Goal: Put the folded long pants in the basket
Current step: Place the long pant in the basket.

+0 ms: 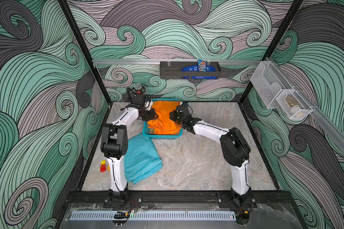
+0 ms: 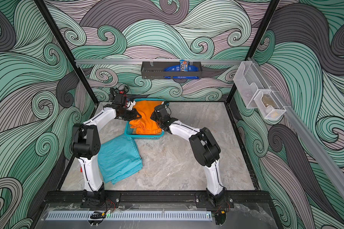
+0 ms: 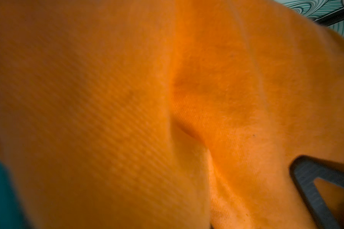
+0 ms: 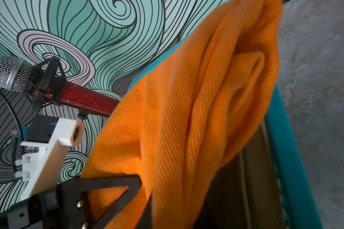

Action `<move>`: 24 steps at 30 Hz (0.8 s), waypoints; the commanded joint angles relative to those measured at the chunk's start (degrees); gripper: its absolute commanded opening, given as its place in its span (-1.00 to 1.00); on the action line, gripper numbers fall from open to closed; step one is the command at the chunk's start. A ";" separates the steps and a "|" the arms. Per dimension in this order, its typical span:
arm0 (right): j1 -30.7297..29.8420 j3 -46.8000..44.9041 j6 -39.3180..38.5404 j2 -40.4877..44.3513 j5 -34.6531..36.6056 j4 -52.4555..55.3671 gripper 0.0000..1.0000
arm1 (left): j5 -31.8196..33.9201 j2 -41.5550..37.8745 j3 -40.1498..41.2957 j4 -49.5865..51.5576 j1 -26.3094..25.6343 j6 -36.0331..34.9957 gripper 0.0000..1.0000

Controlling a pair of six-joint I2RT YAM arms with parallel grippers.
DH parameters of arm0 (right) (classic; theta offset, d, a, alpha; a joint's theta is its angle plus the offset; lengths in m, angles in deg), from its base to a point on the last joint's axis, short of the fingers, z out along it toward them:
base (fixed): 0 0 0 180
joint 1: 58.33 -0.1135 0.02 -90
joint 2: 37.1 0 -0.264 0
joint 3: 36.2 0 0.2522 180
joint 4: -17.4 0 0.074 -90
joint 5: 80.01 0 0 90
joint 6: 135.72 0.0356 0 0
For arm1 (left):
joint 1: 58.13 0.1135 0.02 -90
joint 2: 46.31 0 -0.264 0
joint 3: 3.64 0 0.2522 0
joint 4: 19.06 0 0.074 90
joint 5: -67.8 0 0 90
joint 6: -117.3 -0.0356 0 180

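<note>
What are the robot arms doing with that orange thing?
Both arms are holding the folded orange pants over the turquoise basket. The left hand pinches one side and the right hand the other. Tan cloth already lies in the basket underneath. The blue pants wait on the table, beside the basket.

Marble tabletop (image 1: 197, 158) carries basket (image 1: 147, 134), turquoise pants (image 1: 141, 158).

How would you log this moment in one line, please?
both claws gripping orange pants | over basket | turquoise pants on table
</note>
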 commanded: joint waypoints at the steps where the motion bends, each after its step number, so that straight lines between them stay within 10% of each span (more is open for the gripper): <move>1: 0.08 -0.47 -0.36 1.48 -2.92 -0.98 -0.71 | 6.13 -0.26 -4.86 -3.81 1.48 -1.54 -0.68; 6: 2.66 0.10 -4.41 2.19 -7.04 -0.98 0.50 | 7.96 -0.28 -8.19 -1.99 1.40 -0.93 0.65; 9: 4.69 -0.64 -5.99 3.74 -8.72 -0.98 0.65 | 9.94 -0.97 -10.42 -0.88 1.44 -0.84 0.95; 12: 6.66 -2.61 -7.91 6.43 -9.09 -0.99 1.00 | 12.24 -2.35 -11.85 -0.23 1.49 -0.76 0.97; 18: 9.53 -6.50 -16.44 11.25 -12.33 1.01 1.00 | 12.99 -7.71 -8.98 -1.12 1.48 1.98 0.97; 24: 11.58 -4.96 -23.27 9.41 -23.77 8.64 1.00 | 6.27 -21.11 10.74 -14.48 1.93 6.79 0.95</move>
